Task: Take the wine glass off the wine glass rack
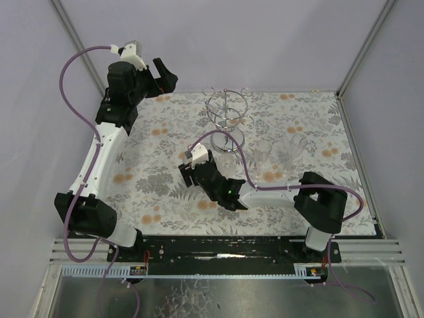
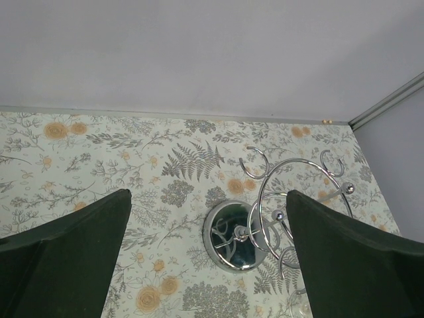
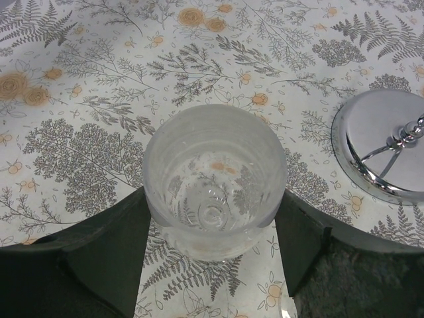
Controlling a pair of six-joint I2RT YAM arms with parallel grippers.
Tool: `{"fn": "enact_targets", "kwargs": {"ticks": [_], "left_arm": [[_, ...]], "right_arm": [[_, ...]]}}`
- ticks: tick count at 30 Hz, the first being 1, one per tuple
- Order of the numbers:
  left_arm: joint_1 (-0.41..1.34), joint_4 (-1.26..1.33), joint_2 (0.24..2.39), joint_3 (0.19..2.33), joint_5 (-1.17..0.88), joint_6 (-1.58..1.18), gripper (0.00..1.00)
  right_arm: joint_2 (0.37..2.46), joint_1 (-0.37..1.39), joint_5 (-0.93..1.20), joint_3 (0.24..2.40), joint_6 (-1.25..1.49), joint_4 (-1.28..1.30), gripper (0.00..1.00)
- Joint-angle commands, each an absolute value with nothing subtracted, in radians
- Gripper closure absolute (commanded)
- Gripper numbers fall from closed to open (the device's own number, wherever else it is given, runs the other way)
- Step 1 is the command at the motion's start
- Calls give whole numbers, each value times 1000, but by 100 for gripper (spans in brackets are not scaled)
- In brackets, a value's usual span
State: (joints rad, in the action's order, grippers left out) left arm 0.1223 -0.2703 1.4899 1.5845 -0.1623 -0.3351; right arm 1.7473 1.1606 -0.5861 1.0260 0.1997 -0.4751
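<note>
The wine glass [image 3: 213, 173] stands upright between my right gripper's fingers, its bowl seen from above. My right gripper [image 3: 212, 202] is shut on the bowl, both pads touching its sides; I cannot tell whether the foot rests on the cloth. In the top view the right gripper [image 1: 222, 171] and glass [image 1: 227, 163] are just in front of the wine glass rack [image 1: 227, 111]. The rack's mirrored base [image 3: 387, 146] lies to the glass's right. My left gripper [image 1: 165, 77] is open and empty, raised at the back left, looking down on the rack [image 2: 291, 199].
Two more clear glasses [image 1: 263, 154] [image 1: 293, 147] stand on the flowered cloth [image 1: 159, 179] right of the rack. The rack's wire rings show no glass hanging. Grey walls close the back and sides.
</note>
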Motion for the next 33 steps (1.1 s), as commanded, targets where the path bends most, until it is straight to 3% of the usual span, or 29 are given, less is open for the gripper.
{"fn": "enact_targets", "kwargs": {"ticks": [1,8,13,29,33], "left_arm": [[114,-253,1463,1569,-178,-329,0],[115,-246,1468,1557,-185,-336,0],[115,-237,1466,1536,-192,-336,0],[115,-214,1471,1517,-185,-341,0],[115,-211,1466,1516,-177,-332,0]], "right_arm": [[1719,1152,-608,1027,235,-499,42],[1712,1149,-582,1040,251,-456,12],[1694,1150,-556,1046,258,-426,1],[1581,1151,-446,1194,229,-283,1],[1573,1151,-553,1275,260,-171,1]]}}
